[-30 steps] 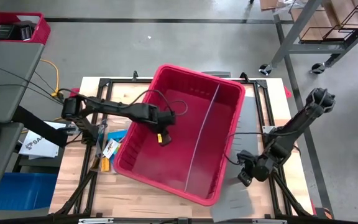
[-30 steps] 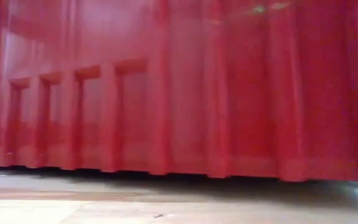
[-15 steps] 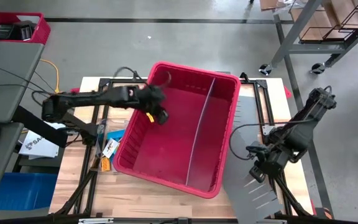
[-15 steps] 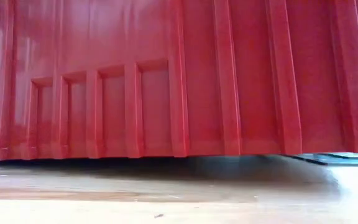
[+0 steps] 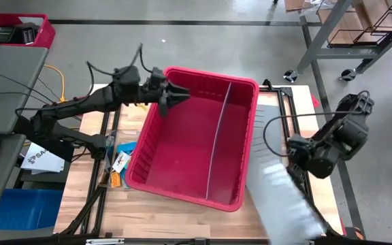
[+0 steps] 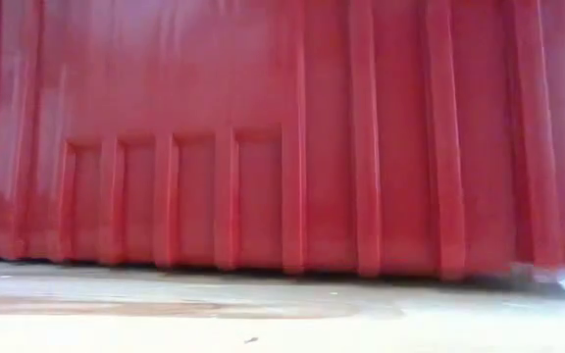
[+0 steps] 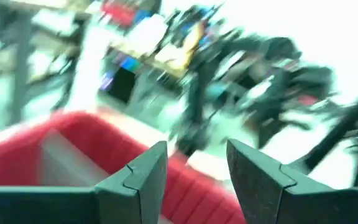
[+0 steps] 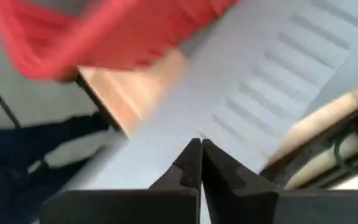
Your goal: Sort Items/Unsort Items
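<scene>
Filling the low view edge to edge is the red bin's [image 6: 292, 147] ribbed wall, standing on the wood table [image 6: 263, 314]; nothing else shows there. High view gives the rest: a few small items [image 5: 118, 167] lie on the table just beside the bin's left wall, outside it; bin looks empty on both sides of its divider [image 5: 218, 139]. A grey sheet [image 5: 284, 194] is at the bin's right. Right gripper [image 8: 201, 163] hangs over that sheet, fingers pressed together, holding its edge. Farthest off, left gripper [image 5: 172, 95] sits at the bin's far-left corner rim; left wrist view shows fingers [image 7: 148, 174] spread, nothing between. Judgement: right arm is lifting the sheet; next move means swinging left arm back to the items.
</scene>
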Available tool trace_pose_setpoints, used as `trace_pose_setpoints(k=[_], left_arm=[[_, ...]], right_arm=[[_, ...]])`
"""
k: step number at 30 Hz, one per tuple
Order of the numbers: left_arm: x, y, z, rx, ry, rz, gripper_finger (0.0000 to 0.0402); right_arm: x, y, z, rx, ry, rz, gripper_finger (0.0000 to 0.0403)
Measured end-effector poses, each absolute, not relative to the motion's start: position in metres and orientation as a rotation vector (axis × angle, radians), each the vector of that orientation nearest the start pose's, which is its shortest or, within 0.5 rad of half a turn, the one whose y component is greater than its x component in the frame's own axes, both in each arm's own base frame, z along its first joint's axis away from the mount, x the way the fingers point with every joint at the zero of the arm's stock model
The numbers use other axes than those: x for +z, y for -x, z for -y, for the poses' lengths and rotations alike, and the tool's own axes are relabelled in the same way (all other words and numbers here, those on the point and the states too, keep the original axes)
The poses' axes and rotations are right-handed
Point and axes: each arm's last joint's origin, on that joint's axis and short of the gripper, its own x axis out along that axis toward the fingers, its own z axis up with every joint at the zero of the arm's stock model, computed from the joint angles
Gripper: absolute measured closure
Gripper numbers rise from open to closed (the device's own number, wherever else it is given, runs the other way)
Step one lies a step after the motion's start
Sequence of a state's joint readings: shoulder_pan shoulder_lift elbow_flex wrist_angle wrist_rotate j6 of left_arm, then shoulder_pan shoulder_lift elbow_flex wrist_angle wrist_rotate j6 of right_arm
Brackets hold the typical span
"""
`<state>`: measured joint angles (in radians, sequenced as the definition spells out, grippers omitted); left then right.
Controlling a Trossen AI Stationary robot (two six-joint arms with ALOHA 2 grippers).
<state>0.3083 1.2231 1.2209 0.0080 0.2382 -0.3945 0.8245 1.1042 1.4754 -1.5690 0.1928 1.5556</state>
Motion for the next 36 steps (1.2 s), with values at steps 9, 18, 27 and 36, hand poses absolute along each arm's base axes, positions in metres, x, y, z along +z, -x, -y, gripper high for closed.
trace_pose_setpoints(k=[9,18,27,36], left_arm=[[0.41,-0.267,-0.077,0.019,0.399,0.034,0.024],[0.328,-0.262,-0.047,0.063,0.433,-0.642,0.0387],[0.262,-0.262,0.006,-0.031,0.526,-0.763,0.0401],[0.201,-0.288,0.034,-0.041,0.503,-0.971,0.0401]], right_arm=[[0.384,-0.108,-0.109,-0.391,-0.76,-1.196,0.0402],[0.313,-0.138,-0.149,-0.298,-0.902,-1.298,0.0402],[0.225,-0.14,-0.194,-0.278,-1.208,-1.256,0.0303],[0.183,-0.118,-0.231,-0.294,-1.364,-1.312,0.0182]])
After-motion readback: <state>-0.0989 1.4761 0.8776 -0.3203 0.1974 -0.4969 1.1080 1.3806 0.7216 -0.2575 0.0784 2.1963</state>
